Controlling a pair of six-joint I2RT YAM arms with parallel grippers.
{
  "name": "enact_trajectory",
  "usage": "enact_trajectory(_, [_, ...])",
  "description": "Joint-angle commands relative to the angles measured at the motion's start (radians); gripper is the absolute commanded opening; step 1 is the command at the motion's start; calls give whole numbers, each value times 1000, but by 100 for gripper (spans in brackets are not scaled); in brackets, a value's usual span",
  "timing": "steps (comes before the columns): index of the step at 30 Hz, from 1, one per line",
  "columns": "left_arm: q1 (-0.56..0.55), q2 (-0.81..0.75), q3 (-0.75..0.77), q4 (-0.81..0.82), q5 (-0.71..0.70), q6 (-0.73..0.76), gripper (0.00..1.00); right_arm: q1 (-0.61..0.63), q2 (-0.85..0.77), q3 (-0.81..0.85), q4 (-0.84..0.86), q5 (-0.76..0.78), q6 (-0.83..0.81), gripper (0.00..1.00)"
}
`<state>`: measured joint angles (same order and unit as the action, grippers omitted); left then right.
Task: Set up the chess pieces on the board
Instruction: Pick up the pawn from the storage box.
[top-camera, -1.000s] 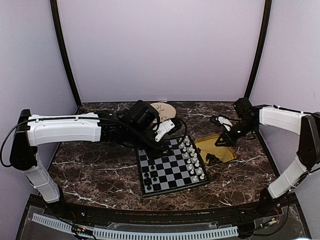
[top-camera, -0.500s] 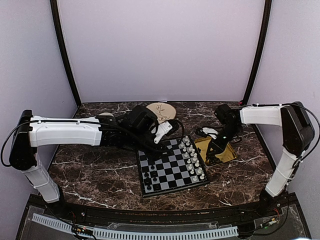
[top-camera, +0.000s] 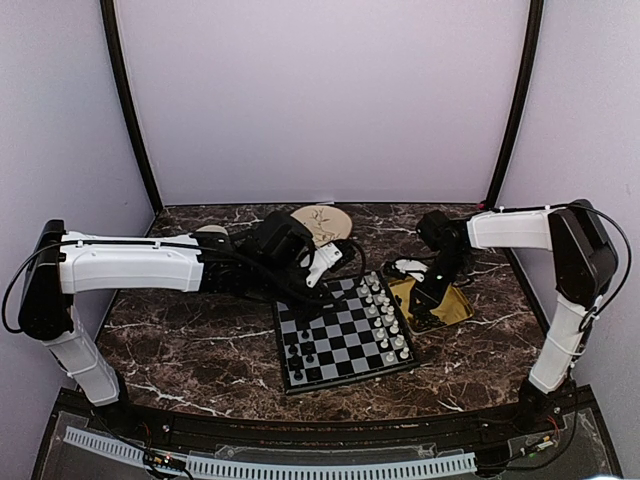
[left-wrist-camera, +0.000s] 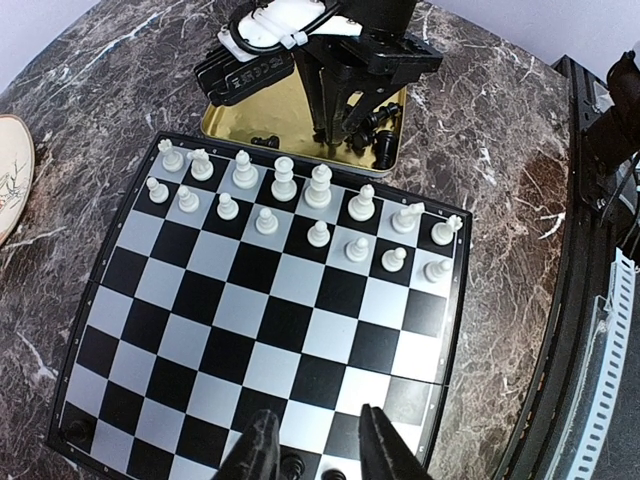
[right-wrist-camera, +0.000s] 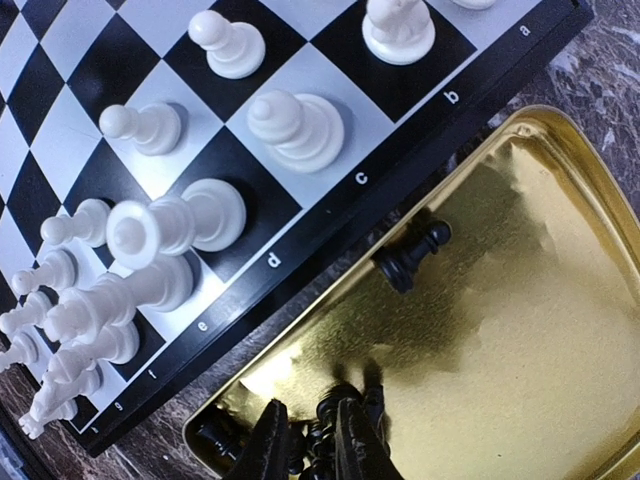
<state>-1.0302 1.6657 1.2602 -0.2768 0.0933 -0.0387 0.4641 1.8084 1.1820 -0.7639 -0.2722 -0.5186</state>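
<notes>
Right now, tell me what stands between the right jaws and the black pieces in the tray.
Nothing visible: the right jaws are down in the yellow tray, with black pieces from its corner cluster between them.

Black chess pieces (right-wrist-camera: 412, 256) partly in tray (right-wrist-camera: 520, 330); others on board (left-wrist-camera: 270, 320).

My right gripper (right-wrist-camera: 312, 448) sits low in a corner of the gold tray (right-wrist-camera: 520, 330), its fingers (right-wrist-camera: 268, 445) either side of a cluster of black chess pieces (right-wrist-camera: 325, 415); I can't tell whether they pinch one. A black pawn (right-wrist-camera: 412, 254) lies tipped by the tray wall. White pieces (right-wrist-camera: 290, 128) stand on the board (right-wrist-camera: 100, 60) alongside.
</notes>
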Motion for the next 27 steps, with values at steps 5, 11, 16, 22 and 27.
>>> enact_trajectory(5, [5,-28,-5,26,15,-3,30,10,13,4,-7,63,11,19])
enact_trajectory(11, [5,-27,-5,29,22,-5,30,11,7,-1,-3,94,16,20])
enact_trajectory(16, [5,-23,-7,29,28,-6,29,11,-1,-14,-3,96,16,19])
enact_trajectory(22, [5,-24,-11,31,31,-7,30,11,-4,-19,-3,100,16,11])
enact_trajectory(27, [5,-31,-19,30,29,-9,30,11,-22,12,-28,68,20,5])
